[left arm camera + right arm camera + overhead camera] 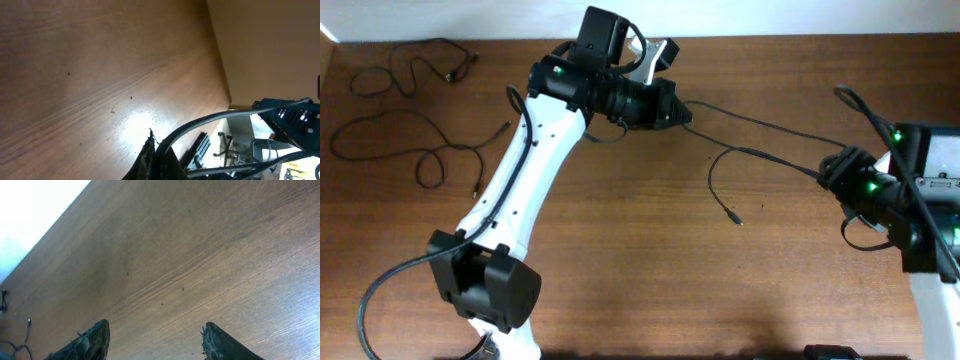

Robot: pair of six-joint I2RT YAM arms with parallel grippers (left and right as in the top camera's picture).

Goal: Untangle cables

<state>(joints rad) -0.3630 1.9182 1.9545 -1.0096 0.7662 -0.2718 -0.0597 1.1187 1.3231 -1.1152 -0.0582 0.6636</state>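
My left gripper [686, 112] is clamped shut on the cable [752, 121], which runs lengthwise across the table [620, 280] toward the right edge. My right gripper [823, 172], fingers apart and empty, is nearest its far end.

The brown wooden table [620, 260] I worked over carried one looped cable [412, 58] by its far left corner and a second cable [440, 147] nearer me, apart.
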